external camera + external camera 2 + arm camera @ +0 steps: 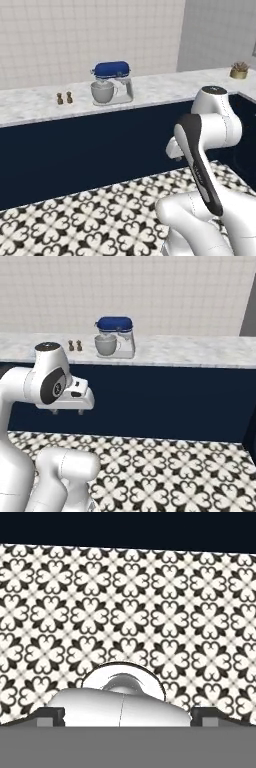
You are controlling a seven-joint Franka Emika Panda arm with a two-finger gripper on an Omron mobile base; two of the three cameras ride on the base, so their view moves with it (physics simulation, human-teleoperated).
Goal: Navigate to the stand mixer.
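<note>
The stand mixer (112, 82) (115, 336) stands on the marble counter (160, 87) against the tiled wall. It has a royal-blue head, a silver bowl and a light grey base. My gripper (67, 412) hangs folded close to the arm, well short of the counter, pointing down at the floor. In the hand view the fingertips (50, 714) sit far apart at the bottom corners with nothing between them, so the gripper (128, 716) is open.
Two small brown shakers (64, 98) (75, 346) stand left of the mixer. A potted plant (239, 70) sits at the counter's far right. Navy cabinet fronts (90, 150) run below the counter, with patterned black-and-white floor tiles (170, 466) between the base and them.
</note>
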